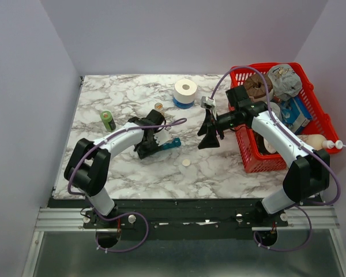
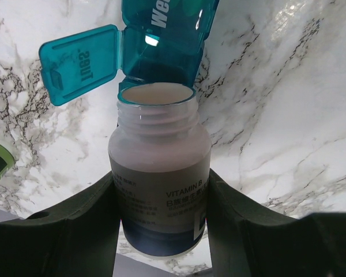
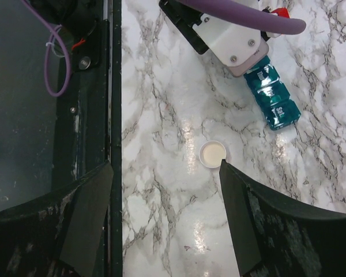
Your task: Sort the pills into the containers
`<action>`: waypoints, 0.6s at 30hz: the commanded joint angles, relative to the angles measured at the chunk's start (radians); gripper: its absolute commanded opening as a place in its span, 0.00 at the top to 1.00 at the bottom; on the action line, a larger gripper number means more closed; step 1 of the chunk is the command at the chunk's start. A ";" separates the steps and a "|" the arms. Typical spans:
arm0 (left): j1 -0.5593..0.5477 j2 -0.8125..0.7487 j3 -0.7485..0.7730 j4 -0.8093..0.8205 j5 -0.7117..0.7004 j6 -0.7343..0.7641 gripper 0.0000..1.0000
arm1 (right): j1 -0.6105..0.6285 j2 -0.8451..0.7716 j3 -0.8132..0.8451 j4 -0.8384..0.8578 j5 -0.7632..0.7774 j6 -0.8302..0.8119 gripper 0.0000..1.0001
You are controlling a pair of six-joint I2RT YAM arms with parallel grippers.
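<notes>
1. Left hand (image 2: 161, 193) grasped an uncapped bottle (image 2: 160, 167) labelled "VITAMIN B".
2. Teal pill organizer (image 2: 167, 40) lay on the tabletop (image 2: 288, 104) just beyond the bottle's mouth, its "Tues" lid (image 2: 81, 63) open.
3. Right hand (image 3: 164, 173) stood released near a white cap (image 3: 212, 154).

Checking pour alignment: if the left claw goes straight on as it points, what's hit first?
Probably the teal pill organizer: its open compartment sits just ahead of the mouth of the vitamin bottle that the left claw holds. Gap unclear.
</notes>
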 commanded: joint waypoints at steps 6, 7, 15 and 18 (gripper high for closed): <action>-0.028 0.035 0.061 -0.052 -0.072 -0.025 1.00 | -0.009 0.013 0.026 -0.026 -0.052 -0.020 0.17; -0.028 0.035 0.067 -0.055 -0.078 -0.026 1.00 | -0.009 0.016 0.028 -0.027 -0.052 -0.021 0.17; -0.044 0.066 0.093 -0.086 -0.107 -0.031 1.00 | -0.014 0.018 0.028 -0.030 -0.057 -0.023 0.17; -0.051 0.078 0.100 -0.092 -0.115 -0.035 1.00 | -0.015 0.016 0.029 -0.033 -0.058 -0.024 0.17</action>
